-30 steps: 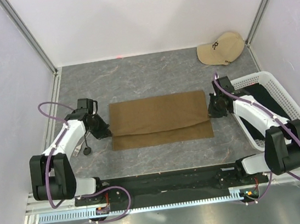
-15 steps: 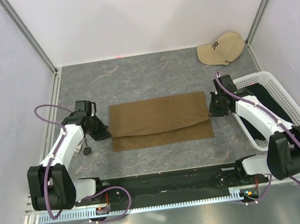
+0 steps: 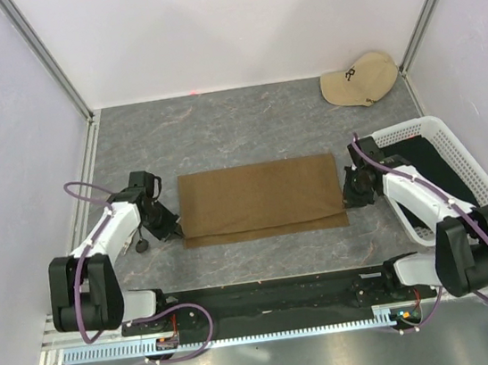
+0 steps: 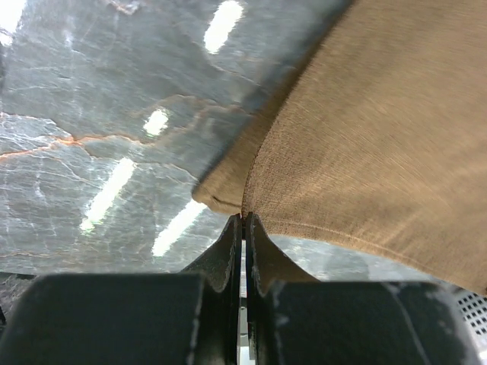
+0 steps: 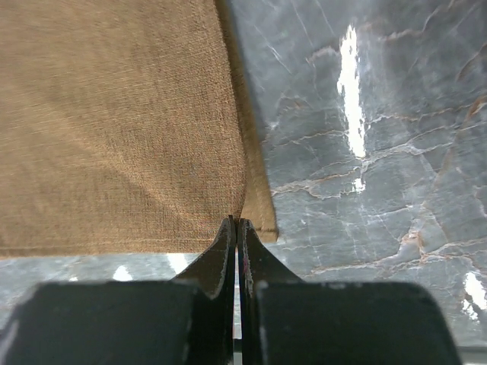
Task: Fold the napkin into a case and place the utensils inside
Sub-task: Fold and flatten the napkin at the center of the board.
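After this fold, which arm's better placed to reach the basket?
Right. The basket sits just beside the right gripper; the left gripper is across the napkin. Both pinch napkin corners, so release first.

Matte woven cloth napkin (image 3: 260, 198), glossy marbled table (image 3: 245, 124), white plastic mesh basket (image 3: 408, 128)

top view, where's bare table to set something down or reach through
Widest: far table between back wall and the napkin, left of the cap. A thin strip lies between the napkin's near edge and the arm bases. Crowded: both napkin ends, where the left gripper and right gripper pinch it, and by the basket.
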`<state>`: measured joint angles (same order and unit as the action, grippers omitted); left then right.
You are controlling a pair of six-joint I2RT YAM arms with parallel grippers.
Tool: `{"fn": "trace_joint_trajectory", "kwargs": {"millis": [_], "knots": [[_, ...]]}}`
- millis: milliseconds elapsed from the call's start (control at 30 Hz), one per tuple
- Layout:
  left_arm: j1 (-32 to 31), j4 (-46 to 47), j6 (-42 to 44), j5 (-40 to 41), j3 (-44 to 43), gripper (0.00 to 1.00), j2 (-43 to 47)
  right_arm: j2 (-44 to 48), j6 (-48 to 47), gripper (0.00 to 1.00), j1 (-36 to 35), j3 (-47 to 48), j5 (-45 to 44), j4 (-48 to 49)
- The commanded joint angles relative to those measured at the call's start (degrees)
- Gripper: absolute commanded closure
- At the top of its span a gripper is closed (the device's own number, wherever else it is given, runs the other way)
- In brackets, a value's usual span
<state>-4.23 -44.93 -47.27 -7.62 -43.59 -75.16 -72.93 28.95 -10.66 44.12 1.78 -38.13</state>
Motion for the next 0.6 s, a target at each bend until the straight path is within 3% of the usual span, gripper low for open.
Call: {"fn": "trace_joint_trajectory", "kwargs": {"millis": [0,233,567], "knots": [[0.3,1.3,-1.7,1.5,0.7,0.98,-2.6,-1.6,0.8,1.00,0.1,-1.1,-1.2,4.0],[0.3,2.6,0.0,0.8,1.3,0.98,-3.3,-3.4,-0.1,1.00,0.2,-0.1,-1.4,4.3],[0.3,-5.6,-2.7,3.0,-1.8,0.98,7.9,5.3,1.9,1.00,0.1,3.1,-1.2,-5.8]]}}
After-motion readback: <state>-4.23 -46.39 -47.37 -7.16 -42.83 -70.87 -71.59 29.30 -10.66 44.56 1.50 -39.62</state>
